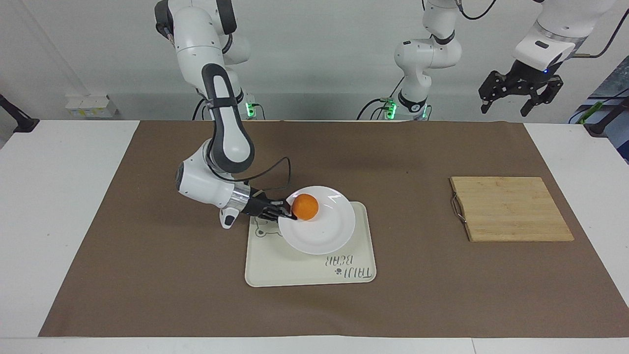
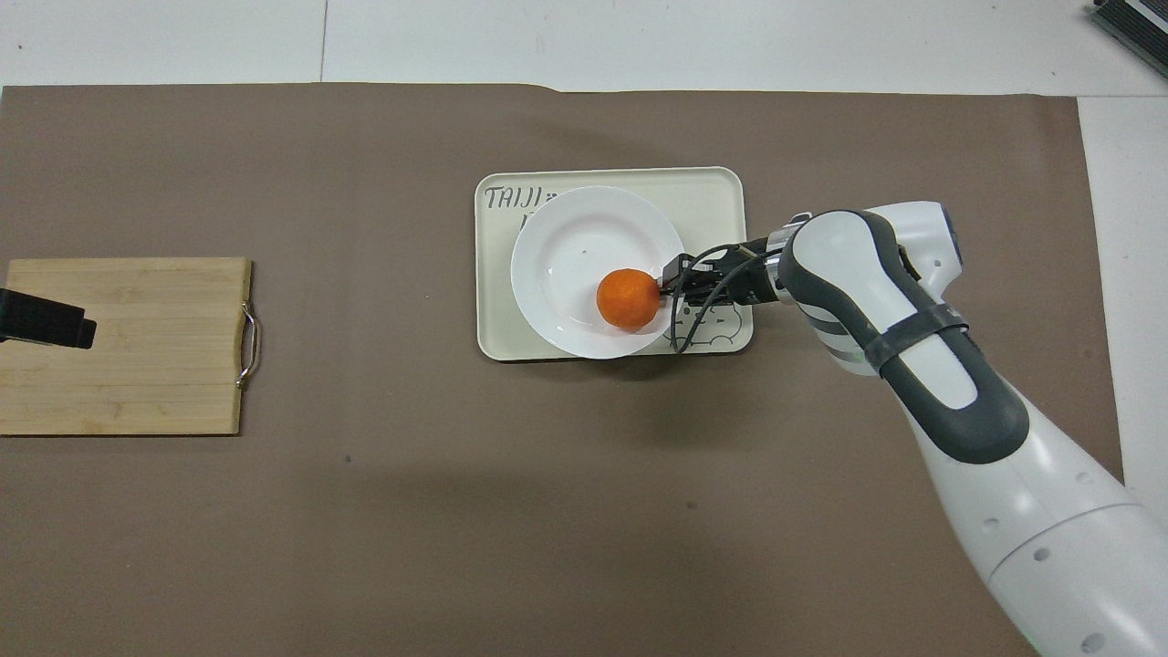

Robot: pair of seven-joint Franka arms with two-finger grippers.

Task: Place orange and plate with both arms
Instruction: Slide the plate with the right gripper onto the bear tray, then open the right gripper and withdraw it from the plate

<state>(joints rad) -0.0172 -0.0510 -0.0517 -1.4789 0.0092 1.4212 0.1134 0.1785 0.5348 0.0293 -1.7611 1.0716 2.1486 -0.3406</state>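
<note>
The white plate [image 1: 322,233] is over the cream bear tray [image 1: 275,268], with the orange [image 1: 305,206] on it near the rim at the gripper's side. My right gripper [image 1: 287,212] is shut on the plate's rim, at the right arm's end of the plate. I cannot tell whether the plate touches the tray. In the overhead view the plate [image 2: 575,242] covers much of the tray [image 2: 712,187], with the orange [image 2: 628,298] beside the right gripper [image 2: 672,274]. My left gripper [image 1: 516,101] waits open, raised over the left arm's end of the table.
A bamboo cutting board [image 1: 511,209] with a metal handle lies toward the left arm's end of the table; in the overhead view the board [image 2: 123,365] is partly covered by the left gripper [image 2: 46,321]. A brown mat [image 1: 147,275] covers the table.
</note>
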